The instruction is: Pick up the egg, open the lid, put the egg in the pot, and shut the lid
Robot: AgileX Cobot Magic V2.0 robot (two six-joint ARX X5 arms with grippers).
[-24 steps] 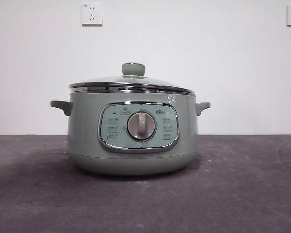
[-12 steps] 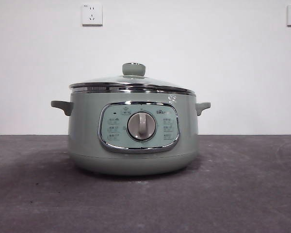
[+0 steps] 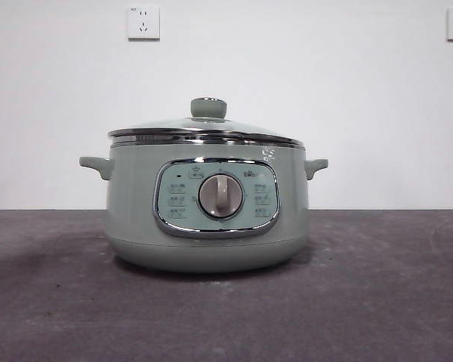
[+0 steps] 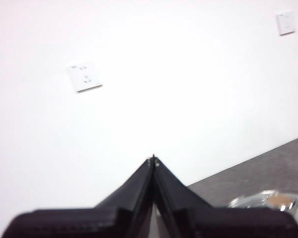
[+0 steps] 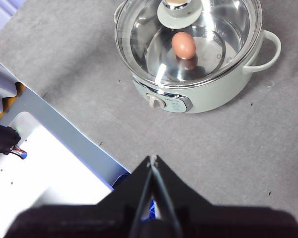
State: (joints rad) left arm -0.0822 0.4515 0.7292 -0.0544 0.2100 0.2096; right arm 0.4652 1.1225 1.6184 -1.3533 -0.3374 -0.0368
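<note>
Egg (image 5: 184, 45) sealed inside pot (image 3: 208, 207) under glass lid (image 3: 205, 126)
Both arms hang clear above the table (image 3: 377, 294), left end effector (image 4: 154, 159) and right end effector (image 5: 153, 159) pressed together, holding nothing

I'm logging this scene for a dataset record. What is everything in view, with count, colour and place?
pot: one, sage green, standing on the table with its control panel facing the front camera.
lid: one, clear glass with a steel rim and pale green knob, seated on the pot.
egg: one, reddish-brown, inside the pot, seen through the lid.
table: one, dark grey, under the pot.
wall sockets: two, white, on the white wall behind.
left hand: one, black, shut, raised and facing the wall.
right hand: one, black, shut, high above the table near the pot.
</note>
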